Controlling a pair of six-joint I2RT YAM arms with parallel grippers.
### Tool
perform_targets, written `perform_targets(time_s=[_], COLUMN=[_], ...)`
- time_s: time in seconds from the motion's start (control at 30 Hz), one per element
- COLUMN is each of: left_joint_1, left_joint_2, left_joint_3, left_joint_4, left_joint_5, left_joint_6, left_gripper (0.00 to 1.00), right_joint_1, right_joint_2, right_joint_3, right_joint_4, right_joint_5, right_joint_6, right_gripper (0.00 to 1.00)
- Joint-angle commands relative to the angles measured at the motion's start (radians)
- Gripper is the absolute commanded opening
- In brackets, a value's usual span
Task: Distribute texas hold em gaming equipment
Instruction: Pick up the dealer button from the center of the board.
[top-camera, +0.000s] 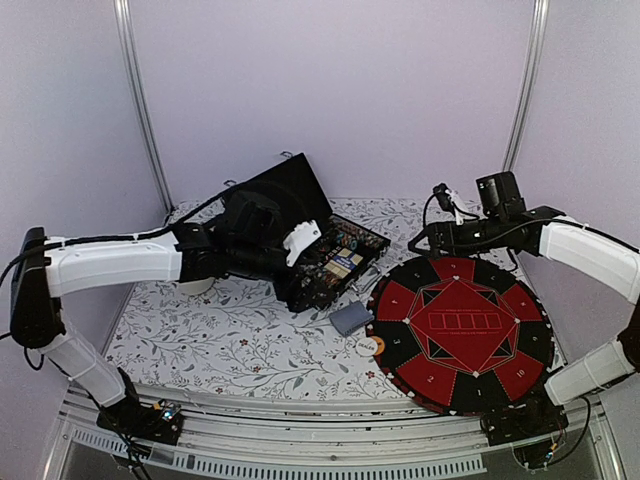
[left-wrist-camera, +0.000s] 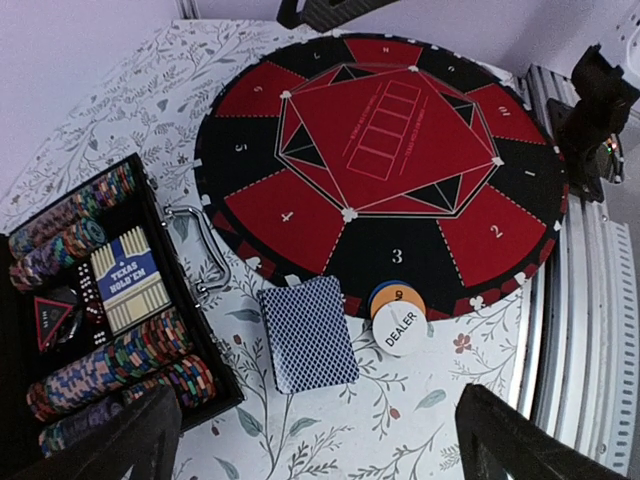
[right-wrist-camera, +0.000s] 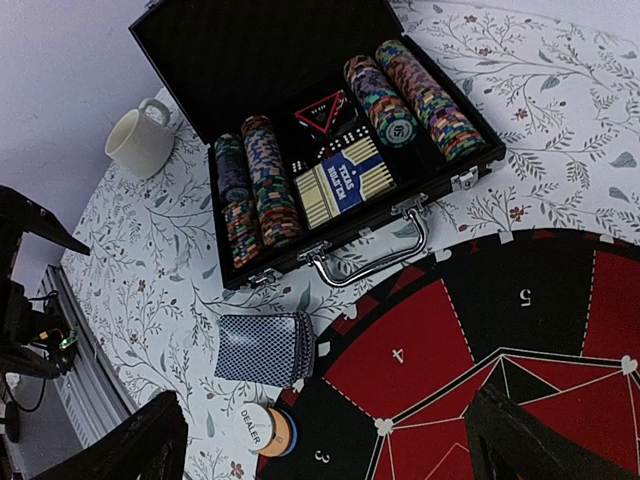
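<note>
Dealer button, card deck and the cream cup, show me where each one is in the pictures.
Dealer button (left-wrist-camera: 401, 327): left wrist view, on its white lettered top face.
Card deck (left-wrist-camera: 308, 333): left wrist view, middle of the blue patterned back of the top card.
Cream cup (right-wrist-camera: 137, 145): right wrist view, on its outer side wall.

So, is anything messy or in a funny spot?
Nothing has spilled: the chips sit in tidy rows in the case. Only the card deck lies loose on the cloth, and the button discs are stacked crookedly across the mat edge.

Left arm (top-camera: 115, 262) and right arm (top-camera: 590, 250) wear white shells, black joints.
</note>
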Motion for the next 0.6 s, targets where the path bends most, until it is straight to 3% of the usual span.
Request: perform_targets(time_s=[0.0,0.23,0.43,0.57], left_joint_1=[-0.028,-0.035,-0.046,-0.045], left_joint_2=[0.100,0.191,0.274,0.244], left_joint_3=[0.061,0.096,0.175,0.125], left_joint_4=[-0.022,-0.020,-0.110,-0.112], left_joint_5=[-0.022,-0.082,-0.075,-0.063], left_joint_6=[-0.020,-0.007,0.010,0.034], left_gripper=[0.98,0.98,0.98,0.98], right_joint_1=[0.020,0.021,0.039,0.137], right_joint_2=[0.079,0.158,0.193,0.216], right_joint_3=[0.050,0.057,0.064,0.066], right_joint_4=[-0.048,-0.045,-0.093,-0.133], right_joint_5=[0.026,0.009,0.075,0.181], right_joint_6=[0.020,0.037,0.025,-0.022], right_gripper=[0.99,0.99,1.00,0.94])
